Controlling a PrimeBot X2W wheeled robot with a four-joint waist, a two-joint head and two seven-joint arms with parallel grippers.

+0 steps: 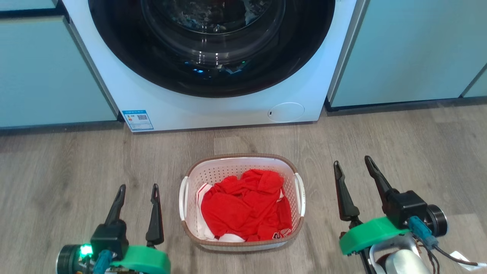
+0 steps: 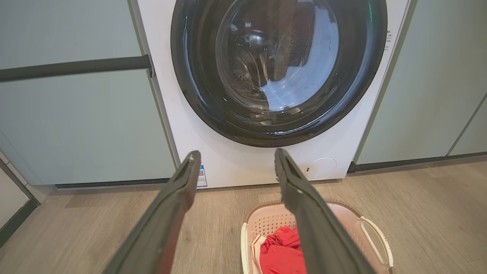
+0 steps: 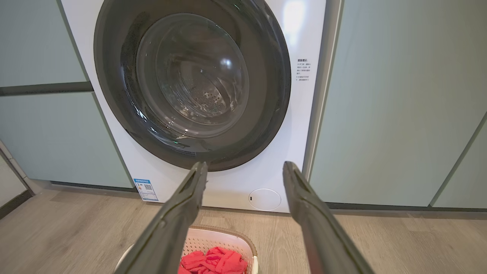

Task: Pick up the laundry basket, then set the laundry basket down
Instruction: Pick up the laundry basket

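You have the laundry basket [image 1: 236, 170] standing on the floor [image 1: 76, 171] in front of the washing machine [image 1: 213, 102], with red clothing [image 1: 247, 205] inside it. Your left gripper [image 1: 138, 187] and right gripper [image 1: 352, 161] flank it, both apart from it, with their fingers spread wide and holding nothing. In my judgement no step is done: the pick-up and the set-down are both outstanding.

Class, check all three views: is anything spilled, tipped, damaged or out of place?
Nothing stands out. The laundry basket stands upright on the floor before the washing machine, red clothes inside its rim; the left hand and right hand are open, clear of it.
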